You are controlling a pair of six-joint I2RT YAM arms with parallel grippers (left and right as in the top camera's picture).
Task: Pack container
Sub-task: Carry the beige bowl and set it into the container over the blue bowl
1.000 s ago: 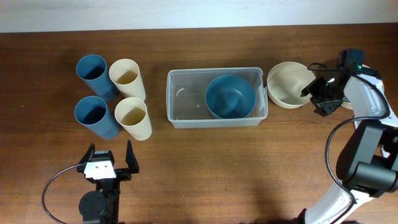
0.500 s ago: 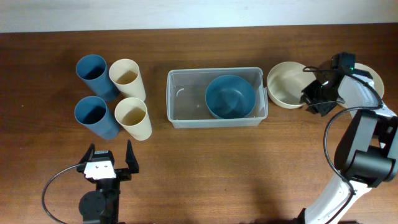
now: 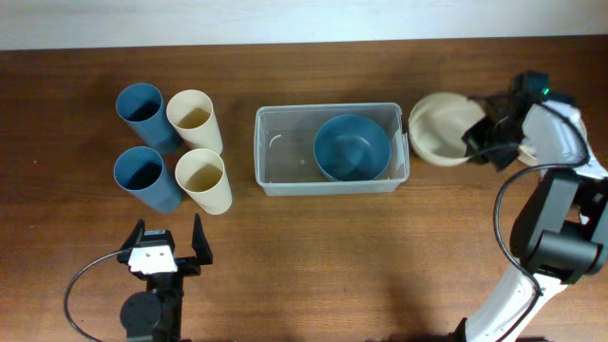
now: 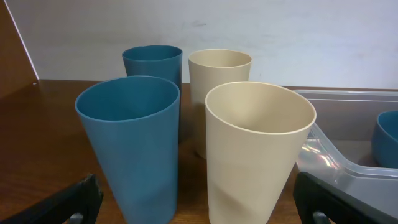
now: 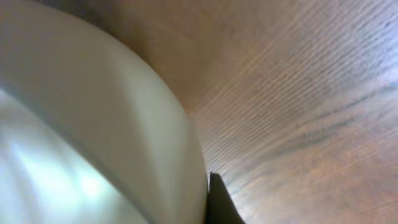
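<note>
While cream bowl (image 3: 439, 128) tilts, blue bowl (image 3: 351, 147) occupies container (image 3: 280, 142).

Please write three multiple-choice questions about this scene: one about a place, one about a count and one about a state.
1. Where is the cream bowl? A right of the bin; B inside it; C far left of it.
2. How many cups are there? A two; B three; C four.
3. How is the left hand? A shut on a cup; B open, empty; C shut on a bowl.

Key: 1 A, it is beside the bin's right end, at the right hand. 2 C, two blue and two cream. 3 B, its fingers are apart with nothing between them.
</note>
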